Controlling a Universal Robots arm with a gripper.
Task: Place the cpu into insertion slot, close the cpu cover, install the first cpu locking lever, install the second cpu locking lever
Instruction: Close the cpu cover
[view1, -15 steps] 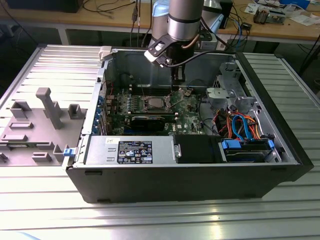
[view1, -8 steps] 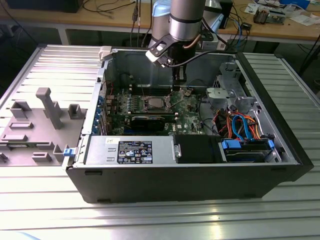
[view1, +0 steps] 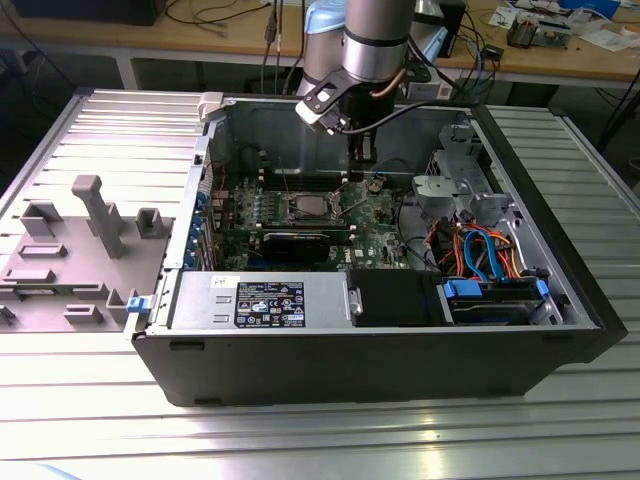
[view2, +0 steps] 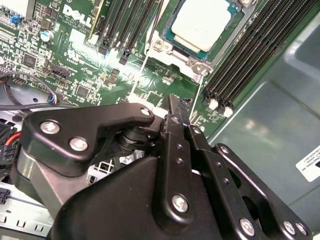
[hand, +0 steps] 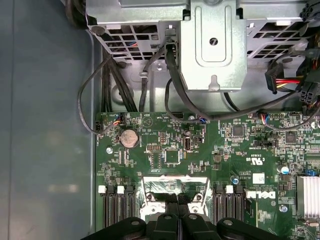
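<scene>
The cpu (view2: 204, 21) lies flat in the insertion slot (view1: 308, 208) on the green motherboard, silver-grey top up. The shiny cpu cover (view2: 199, 66) stands open at the side of the socket. A thin bright rod (view2: 144, 62) runs along one side of the socket; whether it is latched I cannot tell. My gripper (view1: 360, 155) hangs above the board, to the exterior view's right of the socket and a little farther back. Its black fingers (view2: 172, 107) are pressed together with nothing visible between them. The fingertips (hand: 172, 201) sit just over the socket's metal edge (hand: 175, 185).
Black memory slots (view2: 250, 60) flank the socket on both sides. A metal drive cage (hand: 212, 45) with looping black cables (hand: 172, 80) stands just past the board's edge. The power supply (view1: 260, 300) sits at the case front. A grey fixture tray (view1: 70, 250) lies outside at the exterior view's left.
</scene>
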